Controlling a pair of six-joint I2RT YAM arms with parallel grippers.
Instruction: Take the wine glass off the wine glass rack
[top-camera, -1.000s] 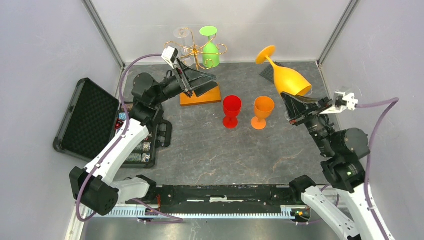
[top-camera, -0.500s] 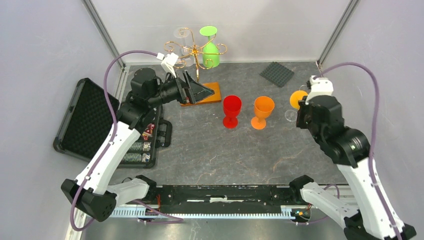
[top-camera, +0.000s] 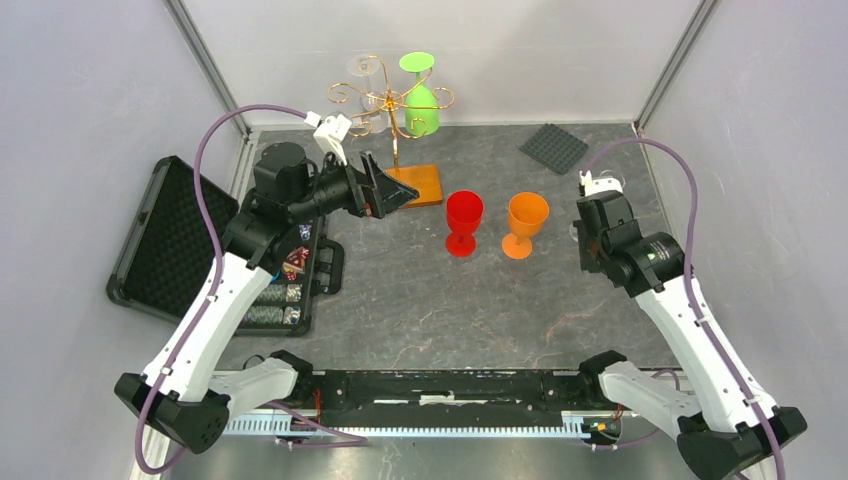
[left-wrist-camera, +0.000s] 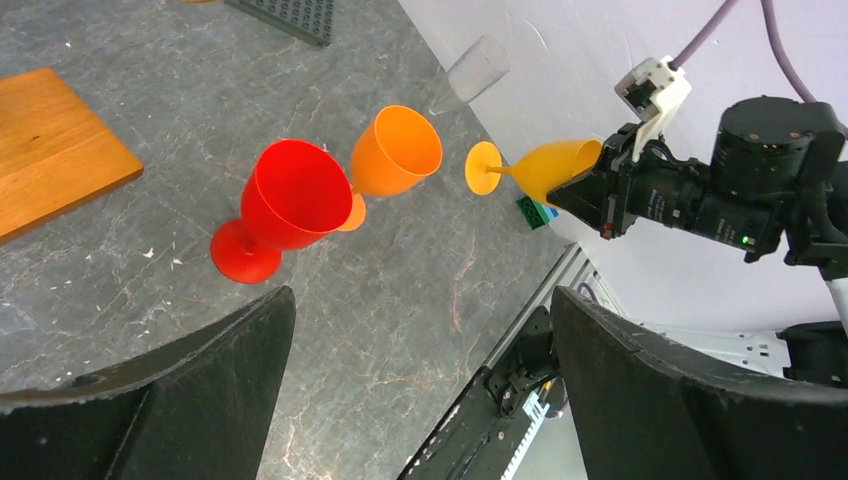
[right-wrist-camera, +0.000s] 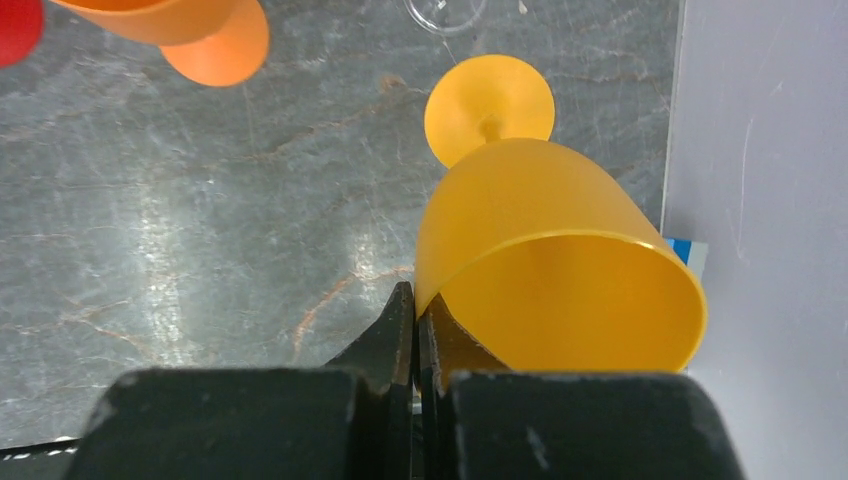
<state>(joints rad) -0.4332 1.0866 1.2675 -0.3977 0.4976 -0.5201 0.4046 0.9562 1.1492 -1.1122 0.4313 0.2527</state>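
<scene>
- A black case (top-camera: 170, 240) lies open at the left edge of the tabletop (top-camera: 420, 300), its foam-lined lid toward the wall.
- The left pincer (top-camera: 392, 192) hangs above the near end of the rack's wooden base. In its wrist view its two fingers (left-wrist-camera: 150, 400) stand wide apart with nothing between them.
- The wine glass rack (top-camera: 392, 100) stands in the upper middle of the top view, with gold scrolled arms on a slim post over an orange-brown wooden base (left-wrist-camera: 55, 140).
- A green wine glass (top-camera: 421, 100) hangs foot-up from the rack's right side. A clear glass (top-camera: 365, 68) seems to hang on its left, too faint to be sure.
- A red goblet (top-camera: 463, 218) stands upright on the tabletop just right of the base.
- An orange goblet (top-camera: 527, 220) stands upright just beside the red one.
- A dark grey studded pad (top-camera: 553, 148) lies flat in the upper right.
- The right pincer (right-wrist-camera: 415, 325) is clamped on the amber wine glass (right-wrist-camera: 545, 270), pinching the bowl's wall at the rim.
- This glass is off the rack and well apart from it, at the right side near the wall. It is tilted almost level, foot (left-wrist-camera: 484, 168) pointing away from the pincer; it is held clear of the tabletop.
- Another clear glass (left-wrist-camera: 475, 72) sits just beyond it.
</scene>
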